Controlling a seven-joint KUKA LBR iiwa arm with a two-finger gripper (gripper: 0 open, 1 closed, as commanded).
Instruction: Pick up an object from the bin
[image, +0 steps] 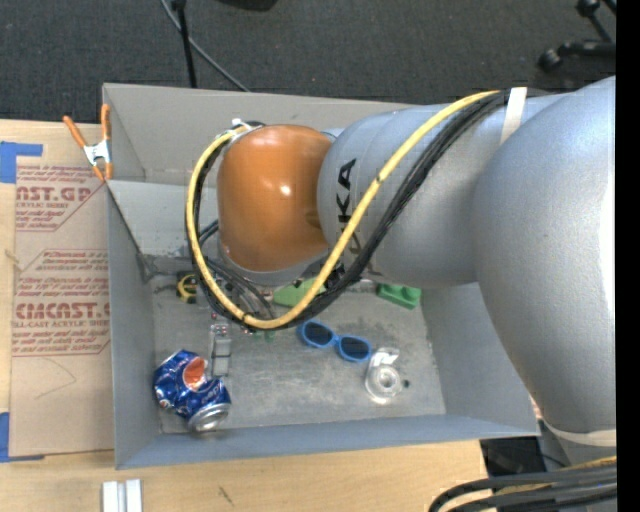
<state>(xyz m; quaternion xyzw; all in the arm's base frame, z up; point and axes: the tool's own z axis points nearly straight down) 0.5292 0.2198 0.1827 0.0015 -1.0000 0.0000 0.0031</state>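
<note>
My gripper (219, 352) reaches down from under the arm's orange cover into the left part of the bin. Its tip hangs just above and to the right of a crushed blue, red and silver drink can (190, 388), which lies in the front left corner. Nothing shows in the gripper's hold. A pair of small blue sunglasses (335, 342) lies on the bin floor to the gripper's right. Further right sits a clear plastic piece (383, 378).
A green plastic thing (400, 294) lies at the back, partly hidden under the arm. A small yellow and black thing (186, 287) sits by the left wall. The arm and its looped cables cover the bin's back and right.
</note>
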